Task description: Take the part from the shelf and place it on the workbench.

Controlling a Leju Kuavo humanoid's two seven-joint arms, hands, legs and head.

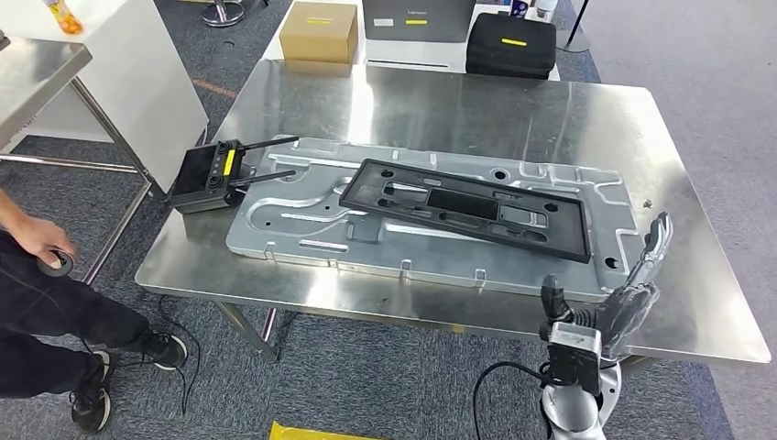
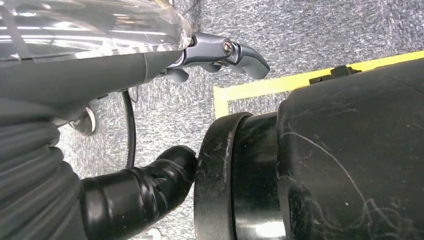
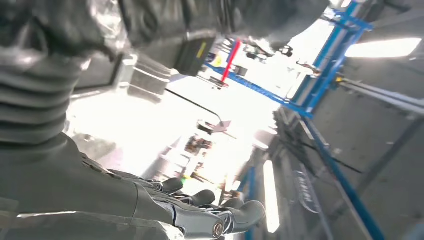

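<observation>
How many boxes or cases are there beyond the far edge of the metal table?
3: a cardboard box on the left, a grey box in the middle, a black case on the right. More may be out of frame.

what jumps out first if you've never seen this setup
A long black plastic frame lies across a stamped silver metal panel in the middle of the steel workbench. The robot's right hand hovers empty, fingers apart, at the bench's near right edge.
</observation>
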